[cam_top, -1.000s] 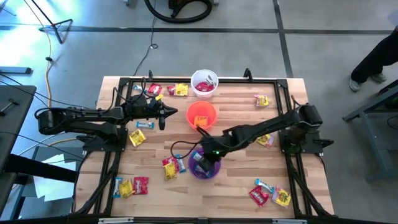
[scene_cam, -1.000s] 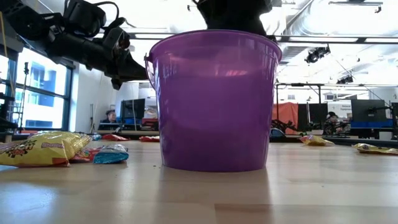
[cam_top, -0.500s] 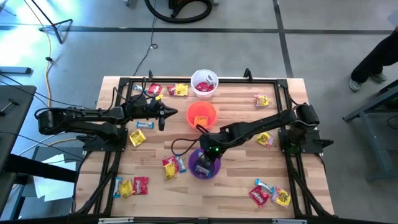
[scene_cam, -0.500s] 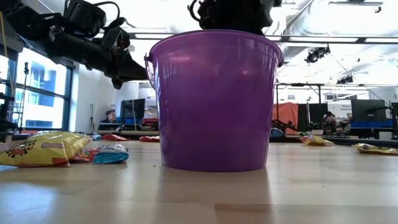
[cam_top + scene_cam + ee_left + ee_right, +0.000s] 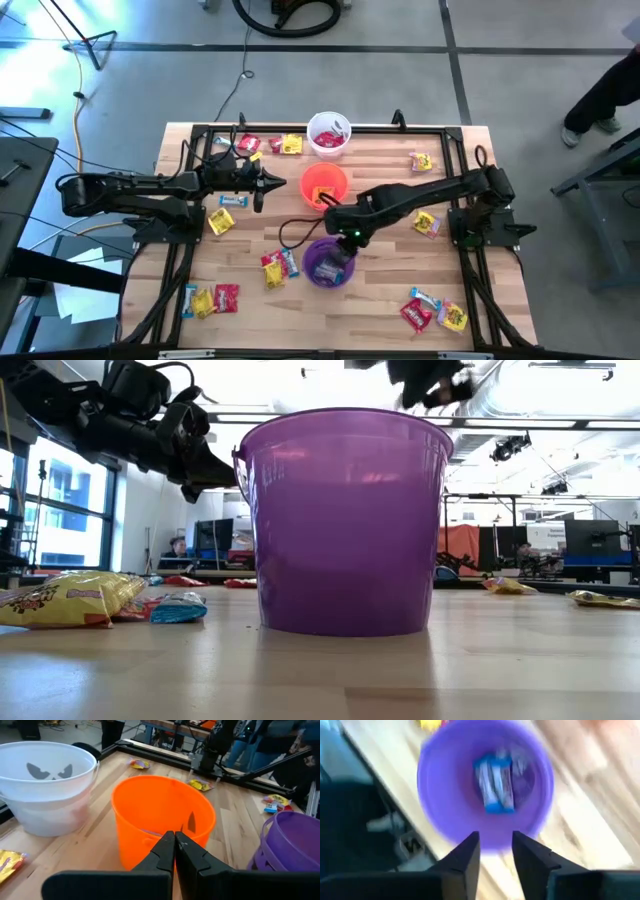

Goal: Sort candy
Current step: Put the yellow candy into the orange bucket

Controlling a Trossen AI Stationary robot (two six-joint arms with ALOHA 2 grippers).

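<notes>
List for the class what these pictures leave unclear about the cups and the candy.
- Orange cup, left wrist view: its contents are hidden by its near wall; the high view shows candy inside.
- Purple cup, low view: its wall hides whatever is inside.
- Blue-white candy, right wrist view: blurred, so its print is unreadable.
- Right gripper, low view: blurred and cut off by the top edge.
- White cup, high view: too small to count its candy.

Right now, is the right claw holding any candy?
No. In the right wrist view the right claw is open with nothing between its fingers, and a blue-white candy lies inside the purple cup.
</notes>
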